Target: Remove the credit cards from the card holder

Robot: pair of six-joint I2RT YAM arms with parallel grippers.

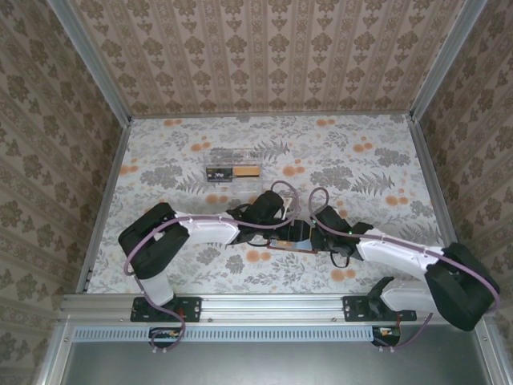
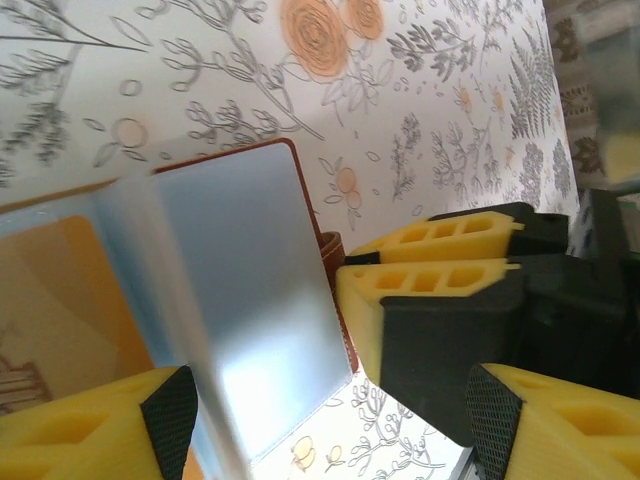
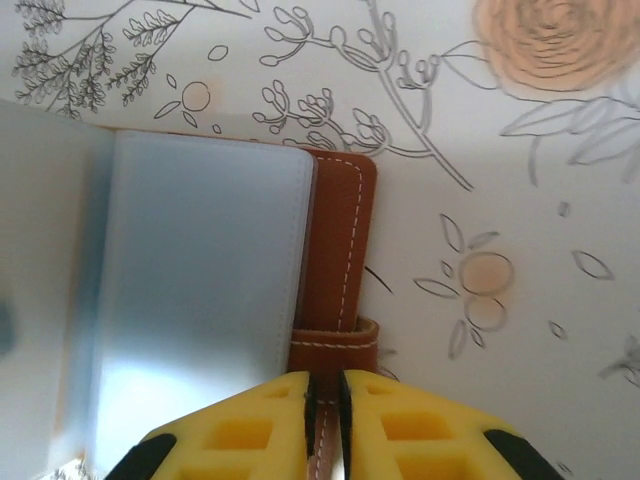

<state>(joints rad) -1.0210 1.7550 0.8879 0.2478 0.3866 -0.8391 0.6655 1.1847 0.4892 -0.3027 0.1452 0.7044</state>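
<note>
I see the small reddish-brown leather bifold card holder [image 1: 292, 239] lying open on the floral-patterned counter [image 1: 361, 160], between the two arms. My right pincer [image 3: 325, 425] is pinched nearly closed on its stitched brown rim. My left pincer [image 2: 325, 425] stands wide, gripping nothing, with fingers either side of the blue-grey lining. An orange-tan plastic card [image 2: 60, 300] sits inside.

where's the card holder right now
The card holder lies open on the table near the front middle, its brown edge pinched by the right gripper. The clear box sits farther back, slightly to its left.
</note>
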